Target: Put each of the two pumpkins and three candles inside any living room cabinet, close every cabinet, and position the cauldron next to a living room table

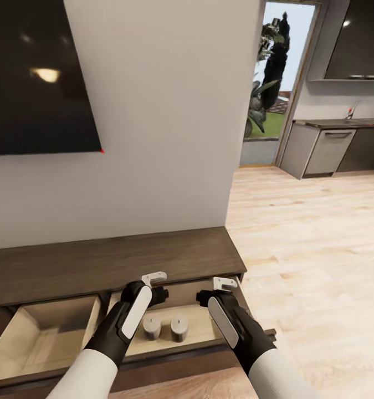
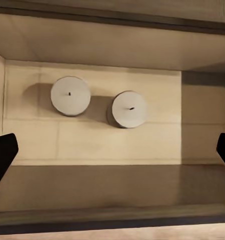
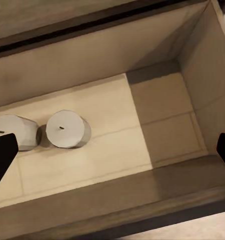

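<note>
Head view: two candles (image 1: 152,328) (image 1: 179,328) stand side by side, just apart, on the pale floor of the open right drawer (image 1: 206,339) of the cabinet (image 1: 114,260). They sit below and between the left pincer (image 1: 155,280) and right pincer (image 1: 226,284). Both pincers hang spread wide and empty. Judged step: taking out candles; both are still in the drawer. Next move calls for lifting one out with the left pincer.
</note>
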`<state>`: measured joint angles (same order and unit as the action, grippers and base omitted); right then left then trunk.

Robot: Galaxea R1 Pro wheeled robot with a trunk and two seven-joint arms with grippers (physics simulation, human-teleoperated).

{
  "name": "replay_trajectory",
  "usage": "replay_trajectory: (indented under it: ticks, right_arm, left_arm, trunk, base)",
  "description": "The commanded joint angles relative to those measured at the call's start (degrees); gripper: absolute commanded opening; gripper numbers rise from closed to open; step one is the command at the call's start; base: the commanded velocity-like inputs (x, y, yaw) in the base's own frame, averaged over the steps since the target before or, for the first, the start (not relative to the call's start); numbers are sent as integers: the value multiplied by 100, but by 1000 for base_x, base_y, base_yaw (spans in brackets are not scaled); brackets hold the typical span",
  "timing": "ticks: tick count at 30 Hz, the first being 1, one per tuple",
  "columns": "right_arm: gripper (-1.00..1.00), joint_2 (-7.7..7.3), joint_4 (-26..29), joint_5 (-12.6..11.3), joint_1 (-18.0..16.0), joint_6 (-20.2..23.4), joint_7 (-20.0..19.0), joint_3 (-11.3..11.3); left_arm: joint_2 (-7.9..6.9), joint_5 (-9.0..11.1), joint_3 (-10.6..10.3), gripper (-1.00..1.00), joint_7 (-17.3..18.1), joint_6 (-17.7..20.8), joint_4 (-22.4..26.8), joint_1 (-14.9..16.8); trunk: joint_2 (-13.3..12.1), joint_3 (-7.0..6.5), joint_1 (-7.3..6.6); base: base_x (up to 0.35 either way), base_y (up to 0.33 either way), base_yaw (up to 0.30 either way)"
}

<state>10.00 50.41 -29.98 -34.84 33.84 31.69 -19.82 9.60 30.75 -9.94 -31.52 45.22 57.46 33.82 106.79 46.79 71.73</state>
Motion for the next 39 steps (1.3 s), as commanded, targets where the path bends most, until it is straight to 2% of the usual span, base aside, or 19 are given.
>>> replay_trajectory:
  ticks: [1,12,27,39]
  right_arm:
    - [100,0,4,-52,-6,8,53,-13]
    - [100,0,2,-55,-6,16,48,-13]
    - [100,0,-5,-61,-6,26,48,-13]
    - [100,0,-12,-69,-6,26,44,-5]
  left_arm:
    - [-2,62,-8,100,-59,10,9,2]
    - [6,65,-8,100,-59,6,13,4]
    - [-1,70,-22,100,-43,-69,255,2]
    - [-2,71,-31,100,-39,-66,257,2]
  trunk:
    - [3,7,-1]
    - [3,30,-1]
    - [3,60,-1]
    - [3,85,-1]
  base:
    - [0,0,-272]
    - [0,0,-272]
    - [-1,0,-272]
    - [-86,0,-272]
